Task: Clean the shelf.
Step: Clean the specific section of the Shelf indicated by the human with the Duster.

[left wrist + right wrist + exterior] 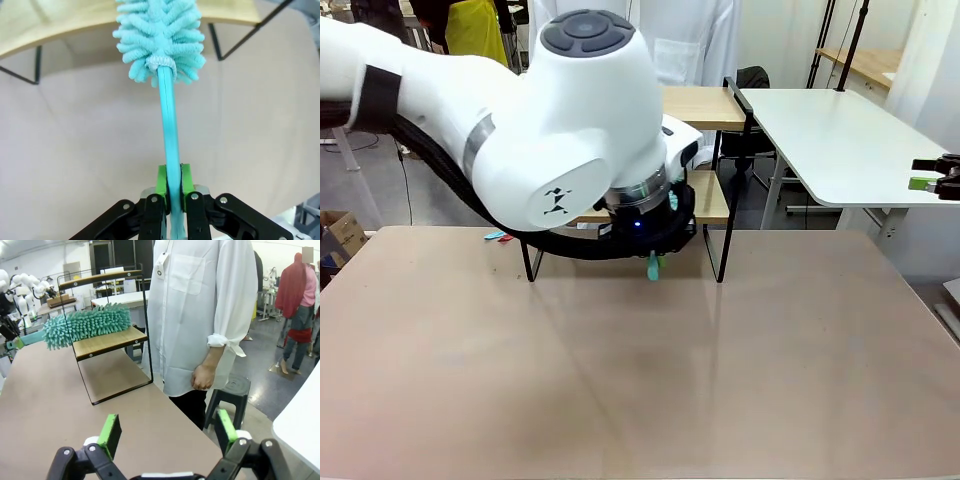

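The shelf [712,198] stands at the table's far middle, largely hidden behind my left arm in the front view. In the right wrist view its top board [97,279] is bare. A teal fluffy duster head [87,324] lies along the lower board [112,341]. My left gripper [170,186] is shut on the duster's teal handle [169,130], in front of the shelf, with the duster head [160,40] reaching over the board's edge. My right gripper [167,434] stands open and holds nothing, off the table's right side [932,181].
A person in a white shirt [200,315] stands just behind the shelf, hand hanging at the side. A black stool [227,390] is beside them. A white table [840,140] stands at the back right. The brown tabletop [640,360] stretches in front of the shelf.
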Controlling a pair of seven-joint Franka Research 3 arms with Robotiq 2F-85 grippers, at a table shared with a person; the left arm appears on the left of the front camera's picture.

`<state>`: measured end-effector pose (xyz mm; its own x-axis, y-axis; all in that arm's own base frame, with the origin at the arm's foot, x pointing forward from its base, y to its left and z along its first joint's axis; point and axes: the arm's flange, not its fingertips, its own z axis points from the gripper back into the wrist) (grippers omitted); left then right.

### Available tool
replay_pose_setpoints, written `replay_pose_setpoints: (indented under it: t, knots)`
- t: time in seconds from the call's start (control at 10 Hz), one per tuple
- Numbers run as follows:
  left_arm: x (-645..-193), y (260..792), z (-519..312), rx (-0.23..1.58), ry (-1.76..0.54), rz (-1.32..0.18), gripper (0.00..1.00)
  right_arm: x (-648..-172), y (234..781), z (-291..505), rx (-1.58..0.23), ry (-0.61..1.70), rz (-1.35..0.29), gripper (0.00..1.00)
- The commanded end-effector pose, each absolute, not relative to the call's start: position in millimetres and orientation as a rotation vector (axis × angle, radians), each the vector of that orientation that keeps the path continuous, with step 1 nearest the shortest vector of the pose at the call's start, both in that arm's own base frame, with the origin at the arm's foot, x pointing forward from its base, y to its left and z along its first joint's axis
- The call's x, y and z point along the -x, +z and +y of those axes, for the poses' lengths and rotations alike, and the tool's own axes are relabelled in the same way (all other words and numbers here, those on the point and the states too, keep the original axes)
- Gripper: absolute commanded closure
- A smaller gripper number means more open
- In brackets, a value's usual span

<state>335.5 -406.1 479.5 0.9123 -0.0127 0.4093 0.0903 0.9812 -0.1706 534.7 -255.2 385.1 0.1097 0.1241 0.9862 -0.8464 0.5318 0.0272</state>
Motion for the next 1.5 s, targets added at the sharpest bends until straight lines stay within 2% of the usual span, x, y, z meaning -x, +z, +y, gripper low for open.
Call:
replay_pose_setpoints:
  t: [0.0,0.5,0.9,1.1,1.2,1.4]
  knots:
    - [-332.7,483.0,-378.8,0.136,-0.039,-0.391,0.87,-535.7,387.2,-253.7,-0.719,0.816,-1.264,0.0]
    - [-340.6,493.0,-308.4,-0.101,0.023,-0.33,0.87,-535.7,387.2,-253.7,-0.719,0.816,-1.264,0.0]
    - [-326.1,510.9,-271.9,-0.43,0.124,-0.447,0.87,-535.7,387.2,-253.7,-0.719,0.816,-1.264,0.0]
    - [-309.8,527.3,-282.2,-0.413,0.137,-0.576,0.87,-535.7,387.2,-253.7,-0.719,0.816,-1.264,0.0]
    - [-325.1,513.2,-278.1,-0.355,0.059,-0.44,0.87,-535.7,387.2,-253.7,-0.719,0.816,-1.264,0.0]
    - [-325.1,513.2,-278.1,-0.355,0.059,-0.44,0.87,-535.7,387.2,-253.7,-0.719,0.816,-1.264,0.0]
